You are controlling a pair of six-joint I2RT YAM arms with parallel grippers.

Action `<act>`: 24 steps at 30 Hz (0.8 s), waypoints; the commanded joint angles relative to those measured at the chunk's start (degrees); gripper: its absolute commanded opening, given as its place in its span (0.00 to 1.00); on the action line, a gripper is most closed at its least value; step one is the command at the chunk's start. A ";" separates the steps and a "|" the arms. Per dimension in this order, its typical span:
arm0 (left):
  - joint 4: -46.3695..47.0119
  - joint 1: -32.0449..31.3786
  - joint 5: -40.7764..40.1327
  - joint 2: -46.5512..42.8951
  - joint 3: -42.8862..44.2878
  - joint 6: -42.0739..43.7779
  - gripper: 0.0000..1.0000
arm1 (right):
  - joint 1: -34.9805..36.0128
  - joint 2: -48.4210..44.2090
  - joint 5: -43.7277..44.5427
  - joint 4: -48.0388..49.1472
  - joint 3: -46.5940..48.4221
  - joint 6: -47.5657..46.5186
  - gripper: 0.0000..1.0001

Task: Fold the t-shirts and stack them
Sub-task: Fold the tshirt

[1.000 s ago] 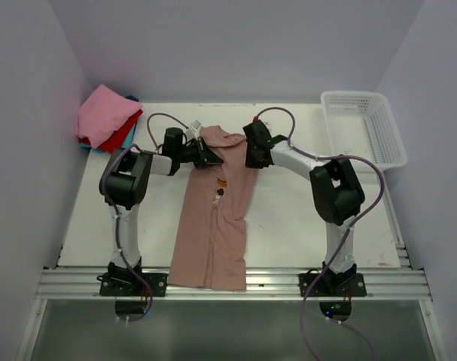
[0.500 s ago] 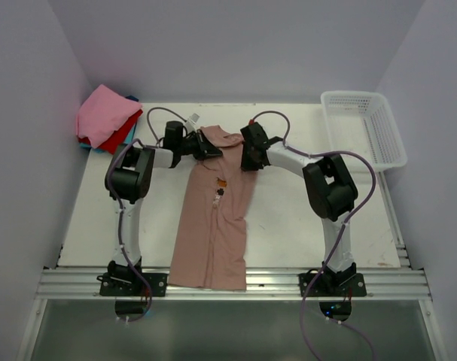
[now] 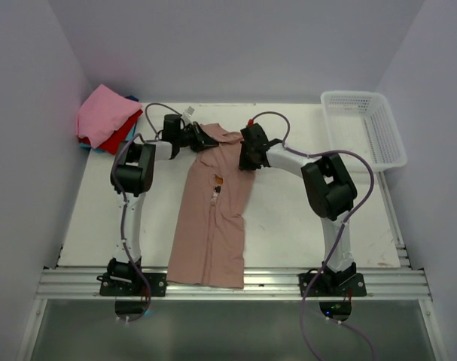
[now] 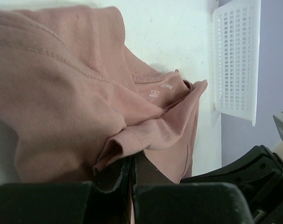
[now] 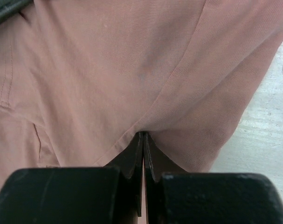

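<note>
A dusty-pink t-shirt [image 3: 211, 218] is lying lengthwise down the middle of the white table [image 3: 303, 226], its hem reaching the near edge and its collar end lifting slightly between two robot arms. The left gripper [image 3: 203, 141] is pinching a bunched fold of cloth at the collar's left side, jaws closed tight on it. The right gripper [image 3: 245, 159] is clamping the fabric at the opposite shoulder, fingers pressed together. Folded shirts [image 3: 104, 119], pink over red and blue, are sitting in the far left corner; a lattice basket [image 3: 364, 129] is occupying the far right.
</note>
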 commanded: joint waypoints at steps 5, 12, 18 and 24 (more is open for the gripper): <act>1.71 2.13 0.72 3.58 7.91 -4.76 0.00 | 0.28 0.06 1.17 -2.63 -2.90 -0.97 0.00; 4.89 2.22 1.95 5.07 11.95 -8.98 0.00 | 0.28 1.37 1.08 -2.80 -2.73 -1.15 0.00; 3.57 2.75 3.27 11.30 19.42 -11.97 0.00 | 0.28 1.73 1.35 -3.59 -2.82 -1.50 0.00; 2.50 4.24 4.59 14.75 24.09 -12.50 0.00 | 0.19 1.46 2.66 -4.56 -2.73 -2.55 0.00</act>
